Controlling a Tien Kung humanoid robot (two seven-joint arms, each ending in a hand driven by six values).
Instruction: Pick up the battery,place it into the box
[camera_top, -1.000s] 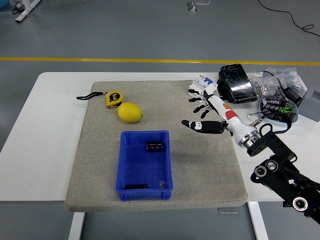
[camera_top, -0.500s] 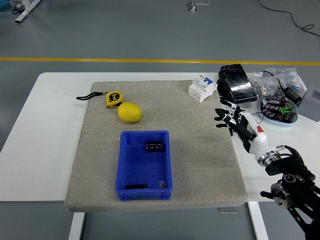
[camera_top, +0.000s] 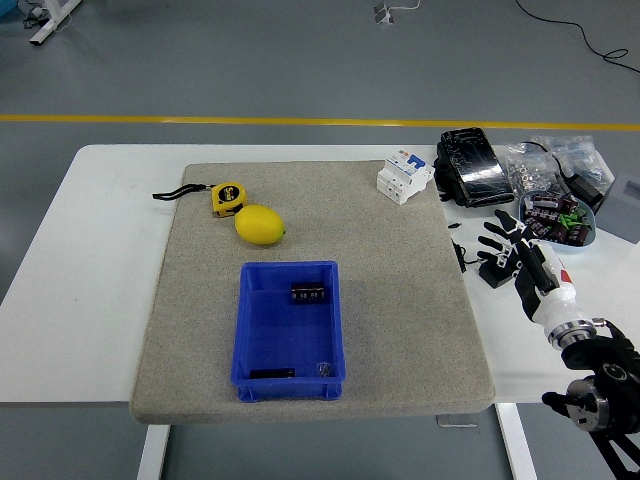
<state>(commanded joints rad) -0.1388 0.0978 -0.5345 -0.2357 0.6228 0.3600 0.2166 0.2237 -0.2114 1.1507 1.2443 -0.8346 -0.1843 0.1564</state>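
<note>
A blue plastic box (camera_top: 290, 330) stands on the grey mat (camera_top: 400, 300). A black battery (camera_top: 309, 293) lies inside it near the far wall, and a flat dark piece (camera_top: 272, 373) lies near its front wall. My right hand (camera_top: 510, 245) is open and empty, fingers spread, over the white table just right of the mat's edge, far from the box. My left arm is out of view.
A yellow lemon (camera_top: 260, 224) and a yellow tape measure (camera_top: 227, 198) lie on the mat's far left. A white circuit breaker (camera_top: 404, 177) sits at the mat's far right corner. A black pack (camera_top: 474, 165), bags of parts (camera_top: 540, 170) and a bowl of components (camera_top: 556, 220) crowd the table's right.
My right hand has pulled back to the right and toward me, from over the mat to off its right edge. The battery has stayed in the box.
</note>
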